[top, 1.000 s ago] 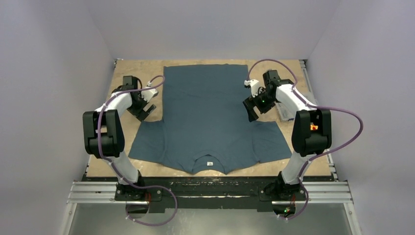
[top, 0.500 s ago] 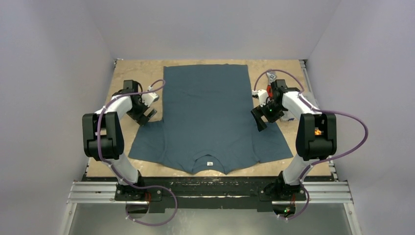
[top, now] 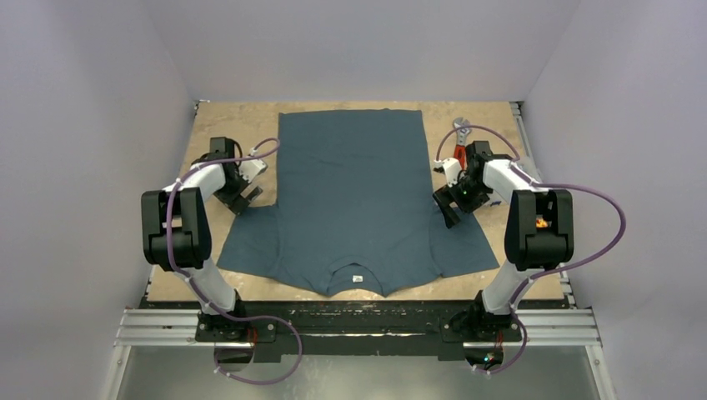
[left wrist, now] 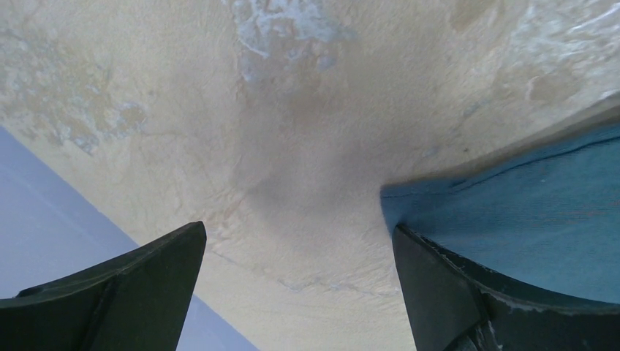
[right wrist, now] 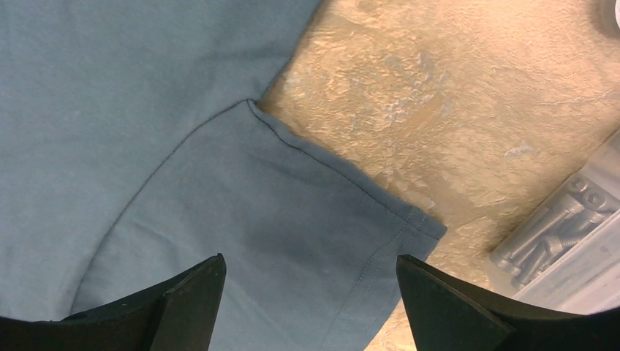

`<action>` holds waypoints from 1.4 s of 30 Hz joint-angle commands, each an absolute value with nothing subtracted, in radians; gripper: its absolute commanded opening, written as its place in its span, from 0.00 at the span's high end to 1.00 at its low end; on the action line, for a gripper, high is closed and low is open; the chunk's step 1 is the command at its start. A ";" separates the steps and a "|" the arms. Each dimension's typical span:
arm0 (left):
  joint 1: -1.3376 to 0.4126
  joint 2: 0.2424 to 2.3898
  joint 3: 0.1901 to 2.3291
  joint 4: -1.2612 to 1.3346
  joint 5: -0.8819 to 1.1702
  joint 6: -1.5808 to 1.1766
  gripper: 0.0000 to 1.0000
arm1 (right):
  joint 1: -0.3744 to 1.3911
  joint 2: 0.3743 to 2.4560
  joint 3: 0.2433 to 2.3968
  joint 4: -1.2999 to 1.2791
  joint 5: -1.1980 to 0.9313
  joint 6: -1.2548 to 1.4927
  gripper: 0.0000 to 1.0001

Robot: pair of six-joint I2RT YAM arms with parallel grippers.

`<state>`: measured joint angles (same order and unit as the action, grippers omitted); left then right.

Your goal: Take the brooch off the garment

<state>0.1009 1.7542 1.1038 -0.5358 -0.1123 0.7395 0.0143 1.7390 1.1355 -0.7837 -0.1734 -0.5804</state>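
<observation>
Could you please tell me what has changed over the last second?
The right claw drew back nearer and outward, and is now open over a sleeve of the dark slate-blue short-sleeved T-shirt. The left claw barely shifted and is open too. Nothing was grasped; the T-shirt stayed flat.

Table (top: pixel 242 117): rough tan board, mottled and chipped, with pale bluish-white patches on its left side
Far wall (top: pixel 358 50): plain pale lavender-grey, meeting the table's far edge
Left wall (top: pixel 75 167): same plain colour, rising from the table's left edge
Right wall (top: pixel 634 125): same colour, slightly brighter near the top
Rail (top: pixel 158 325): silver metal, running across the near edge of the table
Floor (top: pixel 358 371): dull grey, near side of the rail
Box (right wrist: pixel 570 227): clear plastic, holding screws, at the table's right side
Light: soft and even, shadows faint
</observation>
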 commanded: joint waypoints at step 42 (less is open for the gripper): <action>0.170 1.101 1.259 -1.059 0.356 0.038 0.00 | 0.006 1.190 1.158 -0.614 -0.328 -0.246 0.01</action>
